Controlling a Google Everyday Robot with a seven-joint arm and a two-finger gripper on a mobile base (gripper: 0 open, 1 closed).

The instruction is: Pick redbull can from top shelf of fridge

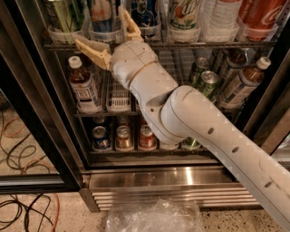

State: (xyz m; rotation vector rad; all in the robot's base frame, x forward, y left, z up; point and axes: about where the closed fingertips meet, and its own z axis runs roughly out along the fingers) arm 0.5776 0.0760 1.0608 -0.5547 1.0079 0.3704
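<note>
The redbull can point(101, 13), blue and silver with red lettering, stands in a clear cup at the front of the top shelf point(195, 45) of the fridge point(38, 113). Only its lower part is in view. My gripper point(100, 28) is open right in front of it. One tan finger point(93, 50) reaches out low on the can's left, below the cup. The other finger point(130, 25) points up on the can's right. The fingers do not close on the can.
A green striped can point(63, 13) stands left of the redbull can and a darker blue can point(145, 11) right of it. A 7up can, white cups and a red cola can point(260, 13) follow. Lower racks hold bottles and cans. Steel louvred base point(172, 190), crumpled plastic point(154, 217) and cables point(18, 208) lie below.
</note>
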